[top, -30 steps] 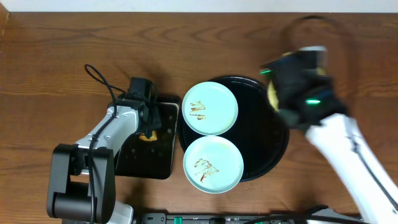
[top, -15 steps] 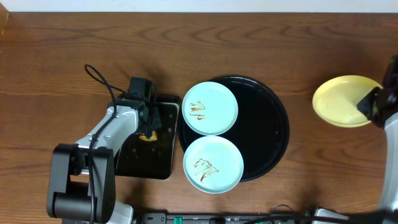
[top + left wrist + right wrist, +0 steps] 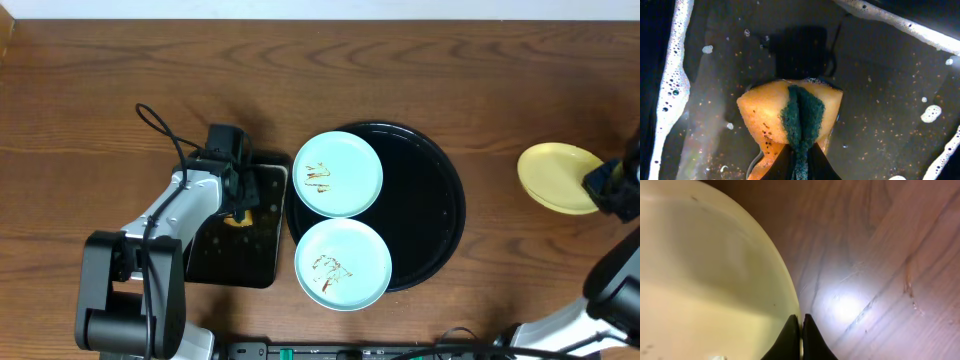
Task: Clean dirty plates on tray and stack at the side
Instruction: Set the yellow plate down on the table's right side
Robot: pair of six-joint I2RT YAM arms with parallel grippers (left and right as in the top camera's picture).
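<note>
Two pale mint-blue plates with brown smears lie on the left part of the round black tray: one at the back, one at the front overhanging the rim. My right gripper is shut on the rim of the pale yellow plate over the bare wood at the far right; the wrist view shows the fingers pinching the plate's edge. My left gripper is shut on the yellow-green sponge in the rectangular tray.
A small rectangular black tray with soapy water stands left of the round tray. Bare wood tabletop lies at the back and right. A black cable loops near the left arm.
My right arm has carried the yellow plate from the round tray's right rim out to the far right of the table. The left arm has not moved.
</note>
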